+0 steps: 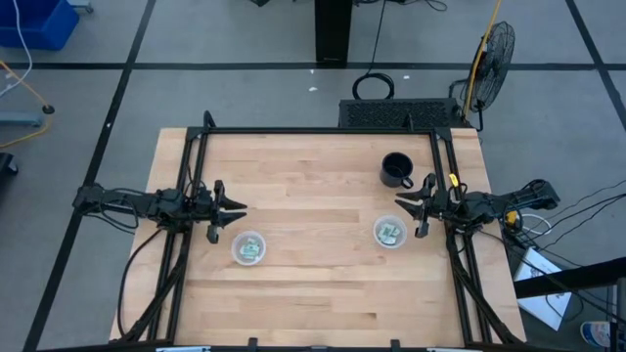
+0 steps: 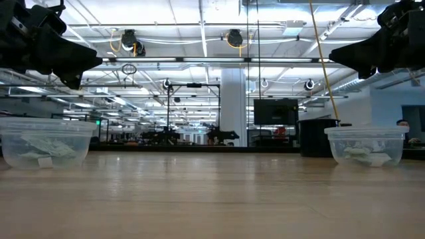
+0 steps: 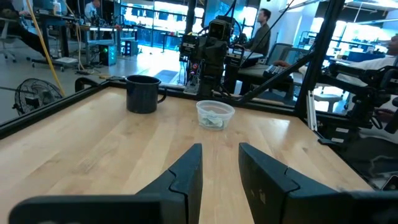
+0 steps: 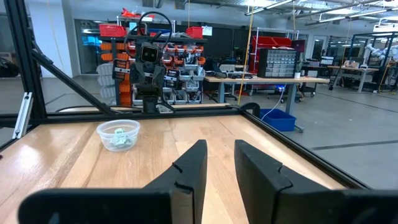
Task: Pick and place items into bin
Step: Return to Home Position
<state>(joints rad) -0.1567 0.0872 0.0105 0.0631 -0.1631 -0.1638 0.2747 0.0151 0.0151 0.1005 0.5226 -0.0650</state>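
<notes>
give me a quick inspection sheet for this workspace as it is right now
surface: wooden table, no spills seen.
job's things: packets lie in the left clear cup and the right clear cup; none loose on the table.
clutter: black mug near the right arm.
grippers: left claw and right claw both open, empty, raised above the table.
cables: bundles along the arms; coil behind the table.
surroundings: fan, person beyond the table.
</notes>
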